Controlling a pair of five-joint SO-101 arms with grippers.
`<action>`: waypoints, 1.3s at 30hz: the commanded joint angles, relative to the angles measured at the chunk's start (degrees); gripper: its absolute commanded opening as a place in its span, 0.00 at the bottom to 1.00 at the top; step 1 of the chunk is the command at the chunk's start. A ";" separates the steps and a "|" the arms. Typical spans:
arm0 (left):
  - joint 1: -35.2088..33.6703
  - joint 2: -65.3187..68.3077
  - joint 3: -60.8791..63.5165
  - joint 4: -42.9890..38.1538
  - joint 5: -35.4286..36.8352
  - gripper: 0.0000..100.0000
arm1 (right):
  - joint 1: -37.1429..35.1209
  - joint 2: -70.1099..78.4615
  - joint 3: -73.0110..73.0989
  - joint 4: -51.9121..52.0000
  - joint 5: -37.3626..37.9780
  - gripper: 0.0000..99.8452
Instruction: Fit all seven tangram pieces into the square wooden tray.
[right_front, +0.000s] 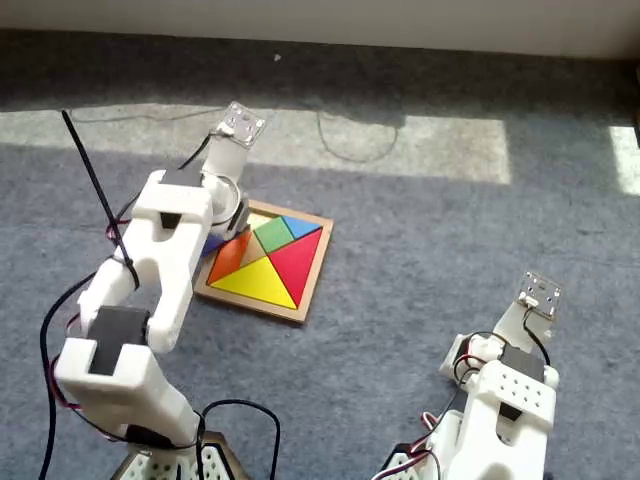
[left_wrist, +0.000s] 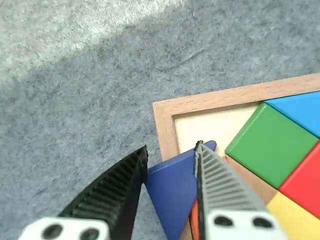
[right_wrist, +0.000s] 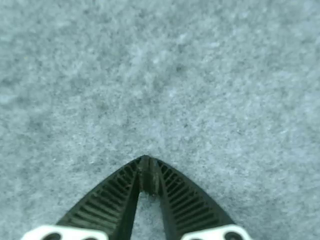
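The left fingers (left_wrist: 215, 175) pinch the blue triangle (left_wrist: 172, 195) across the rim of the wooden tray (left_wrist: 165, 125) — held there, I judge, to slide into the bare corner beside the green piece (left_wrist: 272, 142). The right fingers (right_wrist: 115, 200) sit closed on nothing over the grey bench (right_wrist: 200, 75) — clear of the work.

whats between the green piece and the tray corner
Bare tray floor, in the left wrist view; the tip of the blue triangle, gripped by the left gripper, pokes over the rim into it.
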 joint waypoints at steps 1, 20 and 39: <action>-1.36 -11.56 10.68 -8.44 0.70 0.16 | 1.10 -0.40 0.04 -0.40 0.53 0.00; -6.02 -14.02 13.49 -9.32 7.30 0.16 | 1.10 -0.40 0.04 -0.40 0.53 0.00; -3.12 3.56 -4.97 2.90 4.40 0.16 | 1.01 -0.40 0.04 -0.40 0.53 0.00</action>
